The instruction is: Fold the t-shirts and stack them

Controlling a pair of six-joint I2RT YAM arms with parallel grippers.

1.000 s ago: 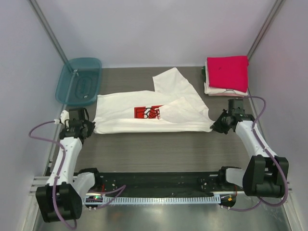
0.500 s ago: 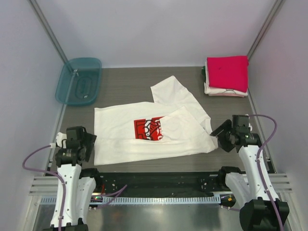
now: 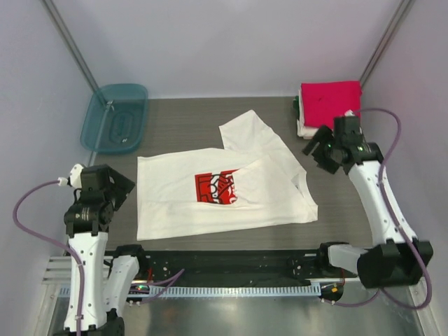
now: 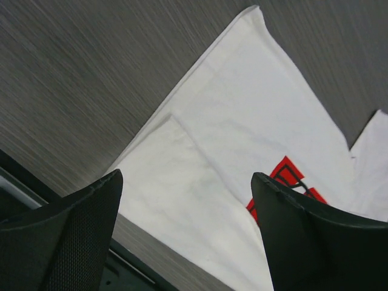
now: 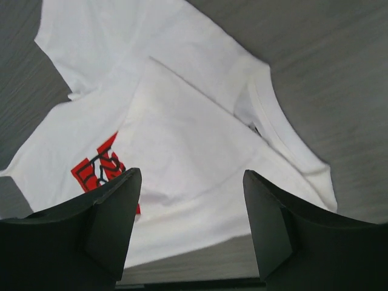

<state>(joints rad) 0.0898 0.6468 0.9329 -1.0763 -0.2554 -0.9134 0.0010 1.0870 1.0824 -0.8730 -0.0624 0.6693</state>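
Overhead, the cream-white t-shirt (image 3: 210,203) is seen spread on the desk (image 3: 182,126) between the two arms, its red-and-black print (image 3: 215,187) facing up and partly covered by a flap of cloth (image 3: 269,175) turned in over the chest, while one sleeve (image 3: 248,129) is left sticking out toward the far side; the garment is judged to be only partly folded. At the far right corner the pinkish-red t-shirt (image 3: 330,105) is laid on top of the pale folded t-shirts (image 3: 304,129), presumably as the stack to which the cream one is to be added. The teal plastic tub (image 3: 115,117) is set aside at the far left. The left tool (image 3: 115,187) is held off the shirt's left edge and the right tool (image 3: 318,148) is raised near the stack, both apart from the cloth. From the left wrist, the left tool (image 4: 187,179) is shown spread wide with nothing between its fingers (image 4: 66,236), and the hem corner of the shirt (image 4: 242,121) is framed below it, probably as the next place to be gripped. From the right wrist, the right tool (image 5: 192,174) is likewise shown spread and empty above the shirt, with the collar (image 5: 273,121) and the folded flap in sight.
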